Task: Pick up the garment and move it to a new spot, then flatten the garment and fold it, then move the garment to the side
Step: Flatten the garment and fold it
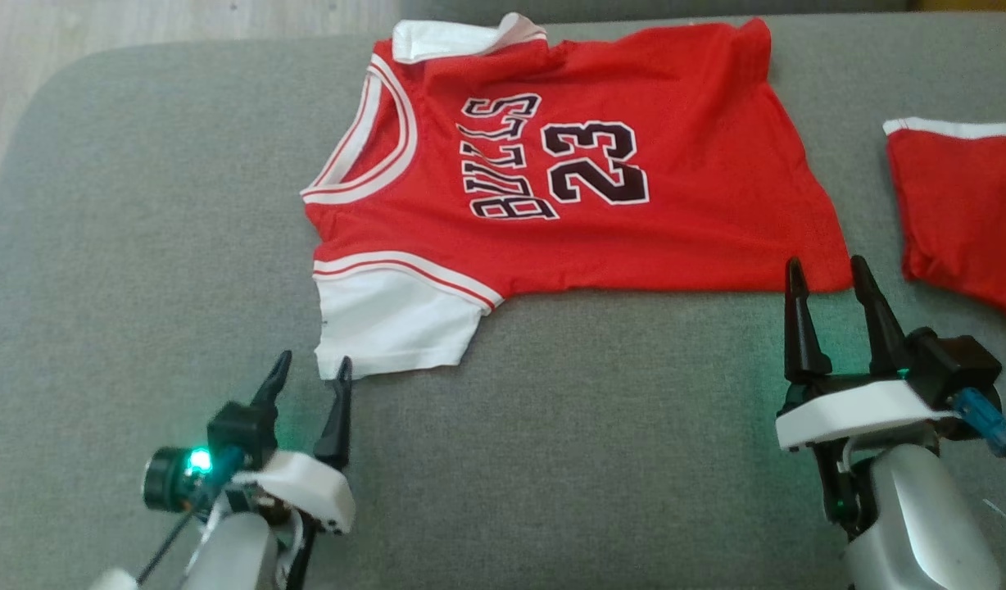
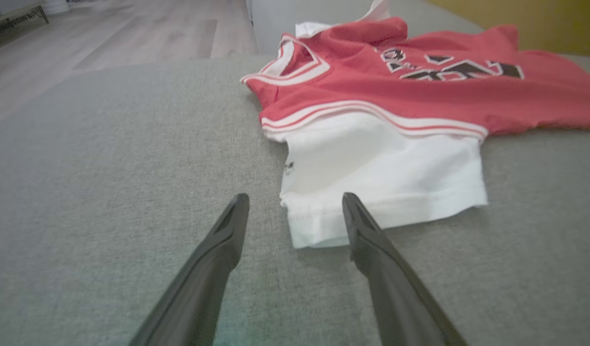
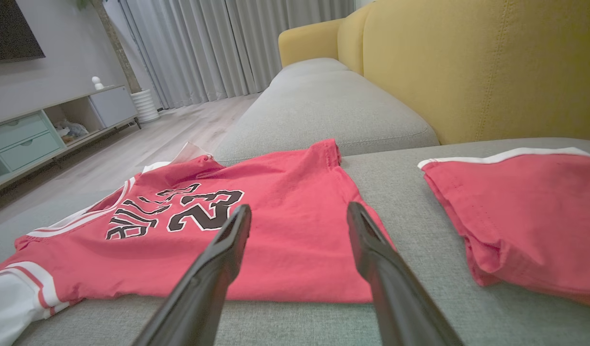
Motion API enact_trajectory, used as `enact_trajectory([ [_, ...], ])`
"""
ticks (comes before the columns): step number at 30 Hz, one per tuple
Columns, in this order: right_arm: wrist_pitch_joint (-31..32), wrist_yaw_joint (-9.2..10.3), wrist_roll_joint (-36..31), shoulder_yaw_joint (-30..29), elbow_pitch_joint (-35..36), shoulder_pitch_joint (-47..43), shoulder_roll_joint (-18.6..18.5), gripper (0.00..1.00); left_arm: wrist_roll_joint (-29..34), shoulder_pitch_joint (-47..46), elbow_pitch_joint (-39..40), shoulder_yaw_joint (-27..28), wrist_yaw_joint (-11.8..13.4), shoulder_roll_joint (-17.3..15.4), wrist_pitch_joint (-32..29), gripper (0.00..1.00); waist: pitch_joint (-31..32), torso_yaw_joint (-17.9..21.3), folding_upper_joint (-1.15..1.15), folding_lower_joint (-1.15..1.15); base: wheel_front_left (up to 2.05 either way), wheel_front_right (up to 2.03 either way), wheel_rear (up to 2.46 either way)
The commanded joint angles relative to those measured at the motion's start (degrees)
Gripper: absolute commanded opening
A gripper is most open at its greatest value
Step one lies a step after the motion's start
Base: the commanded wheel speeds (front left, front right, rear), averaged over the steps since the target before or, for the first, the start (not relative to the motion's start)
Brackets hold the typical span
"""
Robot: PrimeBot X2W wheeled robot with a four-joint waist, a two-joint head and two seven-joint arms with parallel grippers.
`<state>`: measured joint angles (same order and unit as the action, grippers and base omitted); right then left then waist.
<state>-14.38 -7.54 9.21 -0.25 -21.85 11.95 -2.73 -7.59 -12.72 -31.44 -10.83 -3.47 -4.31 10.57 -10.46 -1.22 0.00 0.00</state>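
Here, left tool [image 1: 314, 360] wide apart by jersey sleeve [image 1: 388, 328], right tool [image 1: 827, 264] wide apart, both empty

I see a red jersey [image 1: 618, 221] with white sleeves. Its word BULLS and its number 23 are black with thin white edges. White and red stripes run around the neck hole and along the near sleeve seam. The folded shorts [image 1: 962, 205] are red too, with a white band. The sofa seat [image 1: 142, 246] is plain grey, with no pattern. The sofa back [image 3: 468, 62] is yellow. My left gripper [image 1: 314, 360] and my right gripper [image 1: 827, 264] have black fingers on white bases, and a green light glows on each. The floor [image 3: 189, 127] is pale wood. The curtains [image 3: 218, 48] are light grey, and the cabinet drawers [image 3: 16, 139] are pale green.
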Motion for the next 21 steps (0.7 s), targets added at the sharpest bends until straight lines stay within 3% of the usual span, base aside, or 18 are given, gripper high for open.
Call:
enact_trajectory([
  [1, -0.62, 0.05, 0.50, 1.73, 2.34, 0.36, -0.15, 1.00, 0.39, -3.61, 0.25, 2.04, 0.47, -1.55, -0.59, 1.00, -0.70, 0.47, 0.00, 0.00, 0.00, 0.00, 0.00],
  [12, -0.62, 0.05, 0.53, 2.81, 4.60, 0.16, -0.15, 1.00, 0.38, -8.92, -11.62, 0.81, 0.07, -2.77, -4.17, 1.00, -3.05, 2.29, 0.00, 0.00, 0.00, 0.00, 0.00],
  [13, -0.62, 0.05, 0.51, 2.75, 4.62, 0.21, -0.15, 1.00, 0.39, -9.03, -12.44, 0.44, -0.19, -2.75, -4.87, 0.92, -3.08, 2.40, 0.00, 0.00, 0.00, 0.00, 0.00],
  [14, -0.62, 0.05, 0.50, 2.68, 4.62, 0.25, -0.15, 1.00, 0.36, -9.10, -13.11, 0.07, -0.50, -2.70, -5.45, 0.45, -3.06, 2.50, 0.00, 0.00, 0.00, 0.00, 0.00],
  [15, -0.62, 0.05, 0.50, 2.60, 4.60, 0.27, -0.15, 1.00, 0.29, -9.14, -13.60, -0.24, -0.76, -2.65, -5.79, 0.08, -2.97, 2.57, 0.00, 0.00, 0.00, 0.00, 0.00],
  [16, -0.62, 0.05, 0.52, 2.54, 4.56, 0.28, -0.15, 1.00, 0.25, -9.18, -13.93, -0.50, -0.97, -2.65, -5.86, 0.00, -2.85, 2.63, 0.00, 0.00, 0.00, 0.00, 0.00],
  [21, -0.62, 0.05, 0.50, 2.04, 3.89, 0.07, -0.15, 1.00, -0.42, -9.40, -13.01, -0.58, -0.86, -2.35, -2.42, 0.00, -1.66, 2.36, 0.00, 0.00, 0.00, 0.00, 0.00],
])
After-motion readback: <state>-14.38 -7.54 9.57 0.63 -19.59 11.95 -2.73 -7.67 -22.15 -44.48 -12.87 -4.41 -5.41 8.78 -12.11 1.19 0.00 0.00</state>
